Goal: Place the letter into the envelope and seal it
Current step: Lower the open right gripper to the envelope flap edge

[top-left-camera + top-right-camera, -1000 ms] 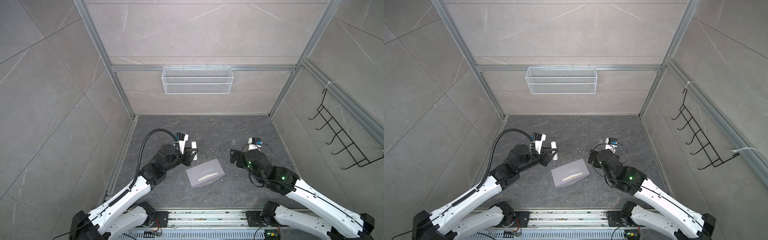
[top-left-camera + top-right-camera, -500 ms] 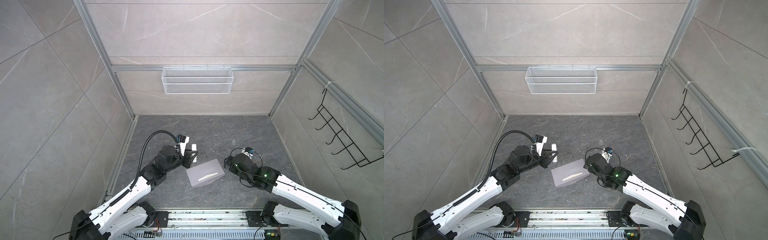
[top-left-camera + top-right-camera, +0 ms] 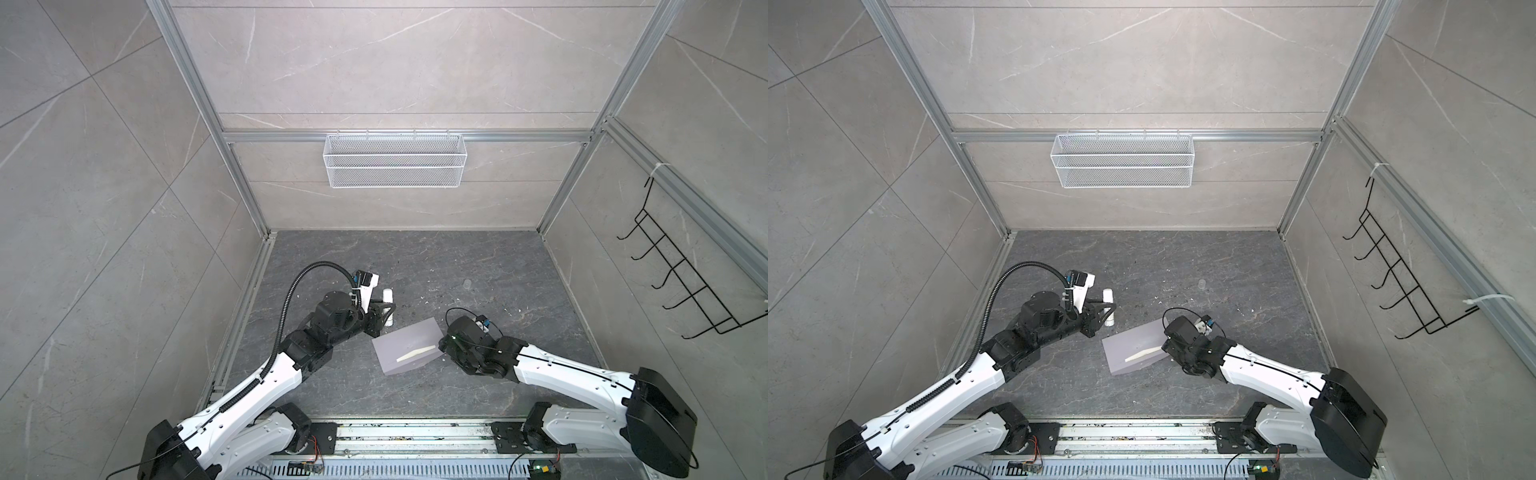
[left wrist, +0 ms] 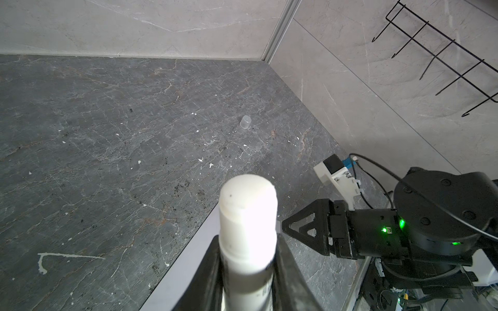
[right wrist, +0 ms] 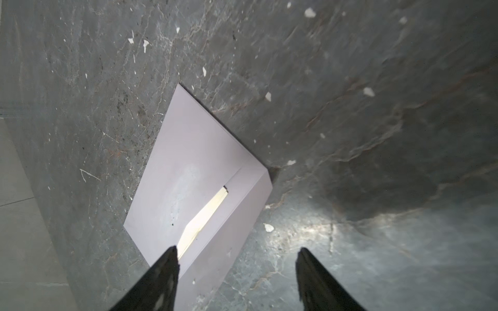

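The envelope [image 3: 399,347] lies flat on the dark tabletop [image 3: 415,266], near its front edge and between the two arms. It holds the letter [image 3: 415,354], of which only a narrow cream strip shows in both top views, in the slit where the folded-over flap meets the envelope's face. The right wrist view shows the same strip [image 5: 204,215] running along the envelope [image 5: 188,150]. Whether the flap lies fully flat I cannot tell. The envelope's [image 3: 1133,343] long axis runs across the top views from left to right, its right end turned a little toward the back wall, and the letter's strip [image 3: 1142,354] lies parallel to it, closer to the near long edge. The right hand [image 3: 441,349] is at the envelope's right end with its jaws apart. In the right wrist view [image 5: 237,250] one dark finger sits over the envelope's end and the other over bare tabletop just beside it, and nothing is pinched between them. The left hand [image 3: 384,316] is just beyond the envelope's far left corner, apart from it, and is clamped on a white glue stick [image 3: 387,296], whose rounded end [image 4: 248,204] sticks out past the fingers. A small clear cap [image 3: 467,284] stands well apart, further back on the tabletop. A white wire basket [image 3: 395,160] hangs on the back wall.
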You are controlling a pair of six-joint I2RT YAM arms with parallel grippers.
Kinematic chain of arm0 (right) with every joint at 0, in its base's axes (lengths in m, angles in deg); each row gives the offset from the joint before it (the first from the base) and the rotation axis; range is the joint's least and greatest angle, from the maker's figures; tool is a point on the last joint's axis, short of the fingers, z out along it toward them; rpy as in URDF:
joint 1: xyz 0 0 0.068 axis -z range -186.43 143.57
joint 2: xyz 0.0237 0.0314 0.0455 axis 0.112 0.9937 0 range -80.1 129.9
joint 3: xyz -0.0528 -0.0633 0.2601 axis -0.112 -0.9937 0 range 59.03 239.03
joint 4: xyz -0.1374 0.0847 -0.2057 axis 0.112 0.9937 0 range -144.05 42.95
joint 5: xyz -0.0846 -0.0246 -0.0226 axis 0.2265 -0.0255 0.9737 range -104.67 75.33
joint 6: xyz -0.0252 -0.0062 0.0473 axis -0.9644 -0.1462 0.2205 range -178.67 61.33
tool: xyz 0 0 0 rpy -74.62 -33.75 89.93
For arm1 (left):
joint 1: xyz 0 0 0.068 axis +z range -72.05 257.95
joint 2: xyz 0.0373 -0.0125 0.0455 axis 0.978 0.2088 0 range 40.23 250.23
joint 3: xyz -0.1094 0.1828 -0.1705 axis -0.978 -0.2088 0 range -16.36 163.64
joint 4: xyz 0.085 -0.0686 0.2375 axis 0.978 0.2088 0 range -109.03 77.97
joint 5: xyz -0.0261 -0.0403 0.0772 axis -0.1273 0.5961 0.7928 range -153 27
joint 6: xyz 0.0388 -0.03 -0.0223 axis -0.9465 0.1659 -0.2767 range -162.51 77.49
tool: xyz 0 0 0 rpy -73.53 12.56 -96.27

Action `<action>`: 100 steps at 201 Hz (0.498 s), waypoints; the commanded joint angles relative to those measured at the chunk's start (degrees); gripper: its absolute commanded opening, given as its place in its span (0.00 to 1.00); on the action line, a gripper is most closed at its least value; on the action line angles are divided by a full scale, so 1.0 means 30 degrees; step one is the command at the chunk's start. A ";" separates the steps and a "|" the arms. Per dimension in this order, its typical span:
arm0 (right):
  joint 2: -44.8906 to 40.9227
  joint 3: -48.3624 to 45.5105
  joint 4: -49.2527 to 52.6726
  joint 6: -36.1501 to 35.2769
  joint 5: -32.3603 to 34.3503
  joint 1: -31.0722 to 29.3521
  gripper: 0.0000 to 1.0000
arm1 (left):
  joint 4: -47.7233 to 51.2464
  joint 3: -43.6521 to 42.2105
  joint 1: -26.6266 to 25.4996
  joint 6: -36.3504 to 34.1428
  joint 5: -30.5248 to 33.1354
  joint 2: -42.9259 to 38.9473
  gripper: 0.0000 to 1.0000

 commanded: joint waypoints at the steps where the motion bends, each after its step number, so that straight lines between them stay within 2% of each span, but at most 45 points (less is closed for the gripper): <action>1: 0.0668 -0.0207 -0.1615 0.0597 -0.1163 -0.0034 0.63 | -0.0454 -0.0022 0.0109 -0.0176 -0.0255 -0.0277 0.00; 100: 0.2684 -0.0645 -0.2995 0.1565 -0.2505 -0.0053 0.46 | -0.0444 -0.0025 0.0107 -0.0012 -0.0315 -0.0319 0.00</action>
